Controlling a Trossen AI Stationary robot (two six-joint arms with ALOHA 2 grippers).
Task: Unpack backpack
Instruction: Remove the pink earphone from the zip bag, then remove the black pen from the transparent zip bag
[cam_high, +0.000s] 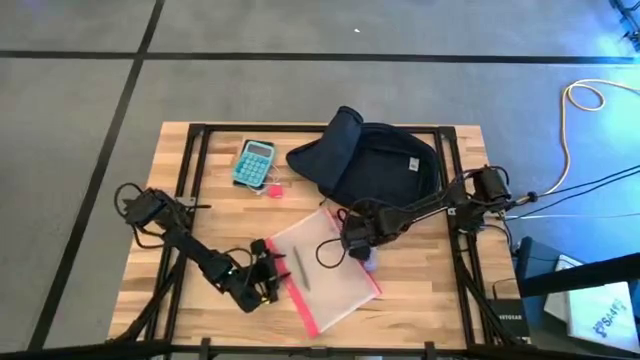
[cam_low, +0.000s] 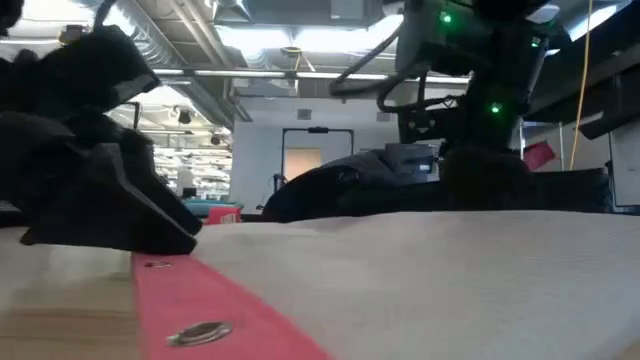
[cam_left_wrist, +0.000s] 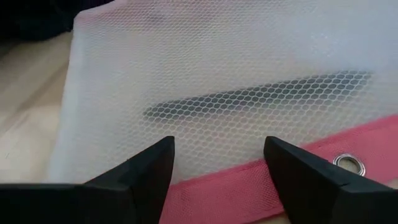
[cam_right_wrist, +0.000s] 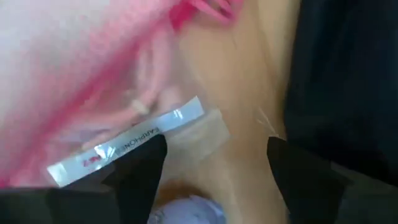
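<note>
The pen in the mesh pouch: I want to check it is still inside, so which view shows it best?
The left wrist view: the dark pen lies full length under the white mesh of the pouch. The high view shows only a thin dark sliver; the low and right wrist views do not show it.

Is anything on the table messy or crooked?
A bit. The clear pouch lies slanted across the table, between both robot hands. The backpack sits slumped with its flap flopped open. Nothing looks spilled or broken.
</note>
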